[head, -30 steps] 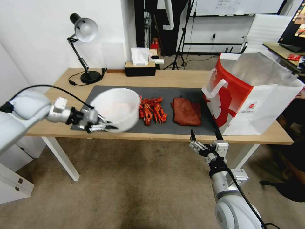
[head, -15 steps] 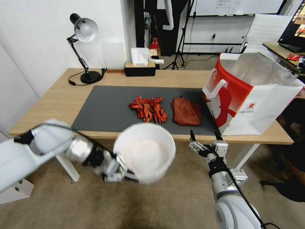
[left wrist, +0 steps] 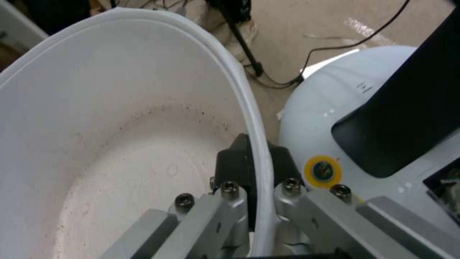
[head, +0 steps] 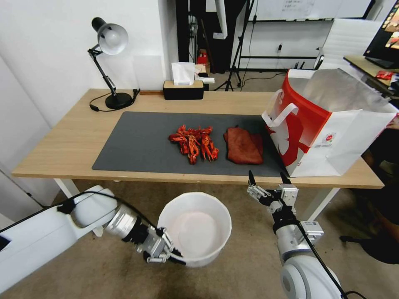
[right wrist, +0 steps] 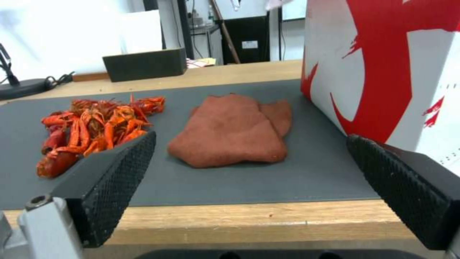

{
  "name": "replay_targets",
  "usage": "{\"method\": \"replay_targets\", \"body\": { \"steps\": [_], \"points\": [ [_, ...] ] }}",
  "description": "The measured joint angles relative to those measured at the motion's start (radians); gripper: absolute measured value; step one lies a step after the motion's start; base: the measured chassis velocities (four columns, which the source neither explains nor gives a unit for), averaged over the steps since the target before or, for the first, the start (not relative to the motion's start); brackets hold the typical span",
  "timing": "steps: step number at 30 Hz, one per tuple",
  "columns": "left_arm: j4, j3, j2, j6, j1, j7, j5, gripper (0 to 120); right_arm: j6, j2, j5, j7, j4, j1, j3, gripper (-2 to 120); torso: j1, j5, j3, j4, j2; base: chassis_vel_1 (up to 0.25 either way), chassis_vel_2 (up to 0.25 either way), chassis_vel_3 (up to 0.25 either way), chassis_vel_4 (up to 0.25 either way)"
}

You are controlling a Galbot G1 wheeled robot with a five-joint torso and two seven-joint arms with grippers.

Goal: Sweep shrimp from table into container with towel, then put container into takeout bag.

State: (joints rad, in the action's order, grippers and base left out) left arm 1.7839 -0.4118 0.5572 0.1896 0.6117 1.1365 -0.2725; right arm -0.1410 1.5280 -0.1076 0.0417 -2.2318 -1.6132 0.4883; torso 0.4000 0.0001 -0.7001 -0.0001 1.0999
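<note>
Wooden table (head: 75,137), front edge, floor below: container (head: 195,227), mouth upward, rim pinched between the left gripper (left wrist: 256,187) pads. Shrimp (head: 193,141), towel (head: 243,145) and takeout bag (head: 328,120) beyond right gripper (head: 266,178), jaws spread, empty.

The room is brightly and evenly lit, probably from overhead fixtures, and shadows stay soft. A faint shadow lies under the surface (head: 79,137) on the floor. The foil lining of the bag (head: 332,124) gives a dull sheen without hard glare. The head view bows straight lines at its edges, so the far wall leans. In the left wrist view the bowl (left wrist: 120,126) wall looks washed out and slightly soft. The near fingers (right wrist: 110,180) in the right wrist view are a little out of focus.
</note>
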Motion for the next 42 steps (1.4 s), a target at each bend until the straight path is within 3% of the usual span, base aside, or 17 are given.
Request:
{"method": "replay_targets", "body": {
  "steps": [4, 9, 16, 28, 33, 37, 42],
  "points": [
    [-0.042, -0.015, 0.017, 0.004, -0.025, -0.002, 0.003, 0, 0.0, -0.001, 0.0, 0.001, 0.0, 0.0, 0.001, 100, 0.0, 0.0, 0.0, 0.0001, 0.0, 0.0, 0.0, 0.0, 0.0],
    [-0.144, -0.029, 0.061, 0.038, -0.084, -0.002, 0.034, 0, -0.003, -0.006, 0.0, 0.003, 0.0, 0.003, 0.001, 100, 0.0, 0.0, 0.0, 0.0001, 0.0, 0.0, 0.0, 0.0, 0.0],
    [-0.219, -0.038, 0.092, 0.056, -0.148, -0.001, 0.055, 0, -0.005, -0.009, 0.0, 0.008, 0.005, 0.009, -0.002, 100, 0.0, 0.0, 0.0, 0.0, 0.0, 0.0, 0.0, 0.0, 0.0],
    [-0.222, -0.039, 0.092, 0.055, -0.158, 0.001, 0.06, 0, -0.089, -0.066, -0.014, 0.129, 0.048, 0.143, -0.06, 100, 0.0, 0.0, 0.0, 0.0002, 0.0, 0.0, 0.0, 0.0, 0.0],
    [-0.207, -0.034, 0.088, 0.049, -0.156, 0.001, 0.06, 0, -0.201, -0.139, -0.076, 0.241, 0.087, 0.288, -0.13, 100, 0.0, 0.0, 0.0, 0.0001, 0.0, 0.0, 0.0, 0.0, 0.0],
    [-0.204, -0.03, 0.085, 0.047, -0.153, 0.001, 0.06, 0, -0.238, -0.178, -0.107, 0.283, 0.116, 0.35, -0.161, 100, 0.0, -0.0002, 0.0, 0.0, 0.0, 0.0, 0.0, 0.0, 0.0],
    [-0.201, -0.025, 0.083, 0.045, -0.151, 0.0, 0.06, 0, -0.308, -0.231, -0.231, 0.394, 0.2, 0.493, -0.23, 100, 0.0, 0.0, 0.0, 0.0002, 0.0, 0.0, 0.0, 0.0, 0.0]
  ]
}}
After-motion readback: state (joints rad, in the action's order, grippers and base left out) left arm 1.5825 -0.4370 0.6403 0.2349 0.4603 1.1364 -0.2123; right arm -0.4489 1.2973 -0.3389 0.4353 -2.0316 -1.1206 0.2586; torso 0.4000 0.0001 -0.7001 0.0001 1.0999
